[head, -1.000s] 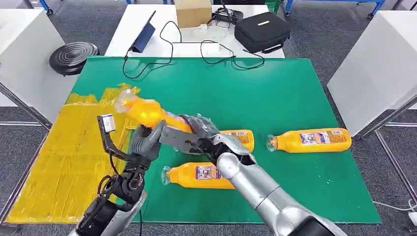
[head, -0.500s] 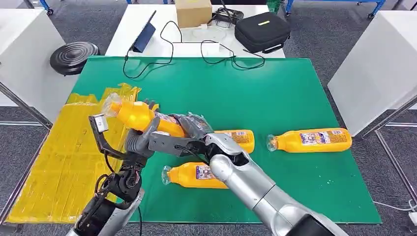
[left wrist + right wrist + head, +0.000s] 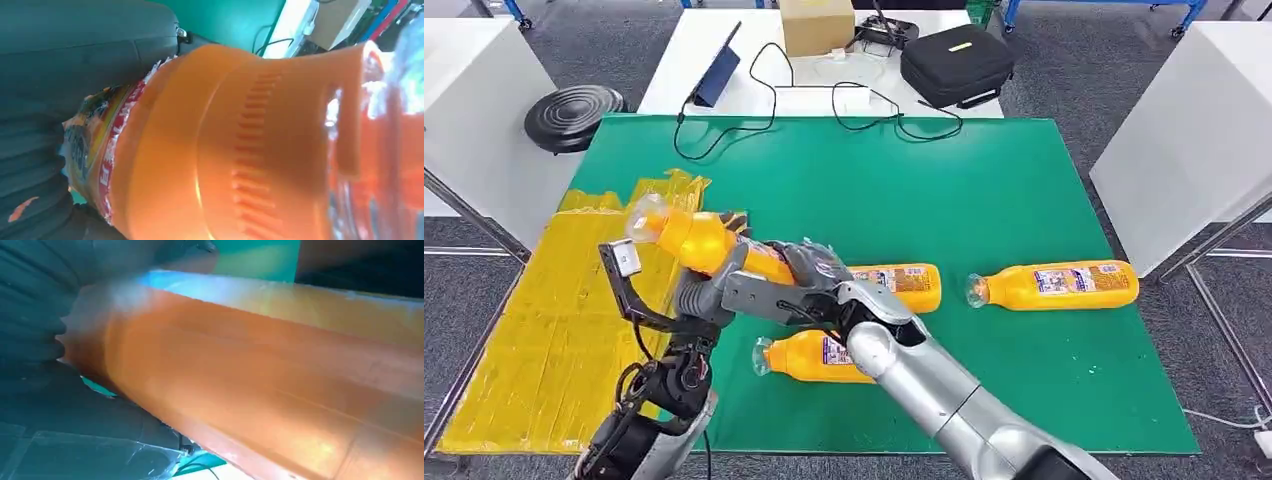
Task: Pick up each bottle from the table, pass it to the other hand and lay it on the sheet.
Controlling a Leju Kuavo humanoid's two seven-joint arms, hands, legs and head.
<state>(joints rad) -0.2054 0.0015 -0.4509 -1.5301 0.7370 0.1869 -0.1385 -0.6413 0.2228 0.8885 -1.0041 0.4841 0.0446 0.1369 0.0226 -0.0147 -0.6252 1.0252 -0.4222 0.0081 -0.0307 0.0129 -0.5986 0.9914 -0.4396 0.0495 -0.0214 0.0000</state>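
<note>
Handover over tabletop (image 3: 1024, 190): left robot hand (image 3: 709, 285) and right robot hand (image 3: 809, 272) both grasp bottle (image 3: 699, 240), neck toward yellow sheet (image 3: 554, 320).

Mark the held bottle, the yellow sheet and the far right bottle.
held bottle (image 3: 699, 238), head view, orange shoulder.
yellow sheet (image 3: 544, 330), head view, bare middle.
far right bottle (image 3: 1056, 284), head view, label.

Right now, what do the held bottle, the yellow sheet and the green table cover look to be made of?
Held bottle: likely clear glossy plastic; see-through neck, orange fill, printed label.
Yellow sheet: probably thin plastic film; shiny, creased, crumpled at the far edge.
Green table cover: smooth, matte, flat; perhaps a mat or felt, hard to tell.
</note>
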